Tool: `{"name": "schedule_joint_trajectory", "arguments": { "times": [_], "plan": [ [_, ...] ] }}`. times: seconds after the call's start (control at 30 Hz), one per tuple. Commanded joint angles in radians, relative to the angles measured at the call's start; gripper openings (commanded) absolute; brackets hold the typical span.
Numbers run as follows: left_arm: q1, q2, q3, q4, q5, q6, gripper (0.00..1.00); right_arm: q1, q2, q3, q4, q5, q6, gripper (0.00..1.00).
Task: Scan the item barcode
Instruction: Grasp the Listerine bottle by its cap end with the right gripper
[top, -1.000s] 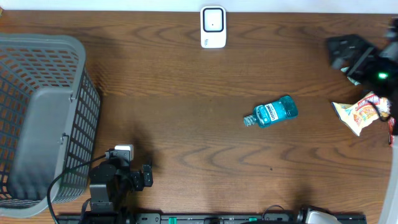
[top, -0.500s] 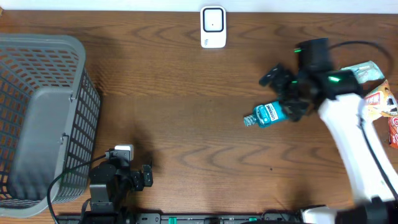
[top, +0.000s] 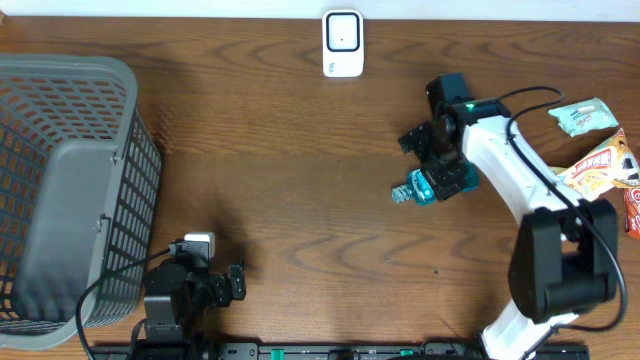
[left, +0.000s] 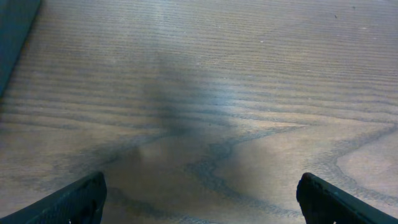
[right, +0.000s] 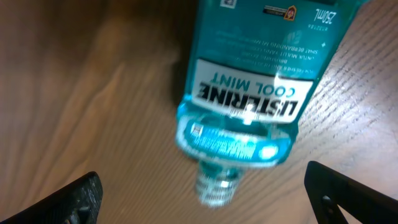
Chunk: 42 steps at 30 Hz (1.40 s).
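Since a second ago the right arm comes in from the far right side of the table (top: 300, 200), and now the right gripper (top: 436, 162) hangs right over the mouthwash bottle (top: 424, 186). The bottle does not look like it has moved. It lies on its side on the wood, to the right of the middle, with its cap pointing left.

The right gripper's fingers are wide apart, one on each side of the bottle, and they hold nothing. I think they are spread like that so the fat blue bottle can fit between them. In the right wrist view the bottle fills the top of the picture, label side up, so the arm looks lined up for a grab.

The left gripper (left: 202, 202) is wide apart too and holds nothing. It sits low near the front edge, just beside the gray basket (top: 70, 62), with only bare wood under it. It seems to be waiting.

The white scanner (top: 342, 43) stands at the back edge, well apart from the bottle. So the bottle likely has to be lifted and carried there. Some snack packets (top: 598, 168) lie at the right edge.
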Motion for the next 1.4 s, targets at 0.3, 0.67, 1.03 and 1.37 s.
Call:
{"name": "schedule_joint_trajectory", "arguments": {
  "times": [0.3, 0.67, 1.03, 1.37],
  "plan": [
    [0.0, -0.002, -0.005, -0.012, 0.002, 0.01, 0.98, 0.005, 0.14, -0.001, 0.01, 0.058, 0.028, 0.99],
    [0.0, -0.002, -0.005, -0.012, 0.002, 0.01, 0.98, 0.031, 0.148, 0.004, 0.01, -0.037, -0.097, 0.53],
    [0.0, -0.002, -0.005, -0.012, 0.002, 0.01, 0.98, 0.004, 0.055, 0.155, -0.192, -0.412, -0.485, 0.5],
    [0.0, -0.002, -0.005, -0.012, 0.002, 0.01, 0.98, 0.046, 0.019, 0.166, -0.198, -0.179, -0.602, 0.61]
  ]
}}
